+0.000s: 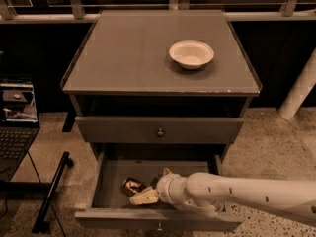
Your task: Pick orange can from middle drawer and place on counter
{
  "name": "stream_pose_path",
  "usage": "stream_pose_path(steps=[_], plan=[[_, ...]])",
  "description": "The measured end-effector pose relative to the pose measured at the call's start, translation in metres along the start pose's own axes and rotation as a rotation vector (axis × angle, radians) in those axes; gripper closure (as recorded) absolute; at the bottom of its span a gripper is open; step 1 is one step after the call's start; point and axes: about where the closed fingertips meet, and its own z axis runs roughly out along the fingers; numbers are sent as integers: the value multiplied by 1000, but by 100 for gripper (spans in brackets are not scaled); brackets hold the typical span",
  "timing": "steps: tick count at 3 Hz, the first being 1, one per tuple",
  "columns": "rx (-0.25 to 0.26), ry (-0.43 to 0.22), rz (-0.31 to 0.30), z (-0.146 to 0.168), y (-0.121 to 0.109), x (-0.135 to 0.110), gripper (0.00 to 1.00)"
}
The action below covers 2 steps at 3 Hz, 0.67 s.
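The orange can lies on its side on the floor of the open middle drawer, left of centre. My gripper is inside the drawer, just right of the can. It is open, with one pale finger low beside the can and the other finger behind. The white arm reaches in from the lower right and hides the drawer's right half. The counter is the grey cabinet top above.
A white bowl sits on the counter, right of centre. A closed grey drawer front with a knob is above the open drawer. A laptop is at the left, with a dark bar on the floor. A white post stands at the right.
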Motion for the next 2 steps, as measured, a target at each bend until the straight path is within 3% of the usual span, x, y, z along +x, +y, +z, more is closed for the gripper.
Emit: stream_pose_path(steps=[1,2], plan=[[-6,3,-6,4,2,-2,0],[34,3,19,8,2,8,0]])
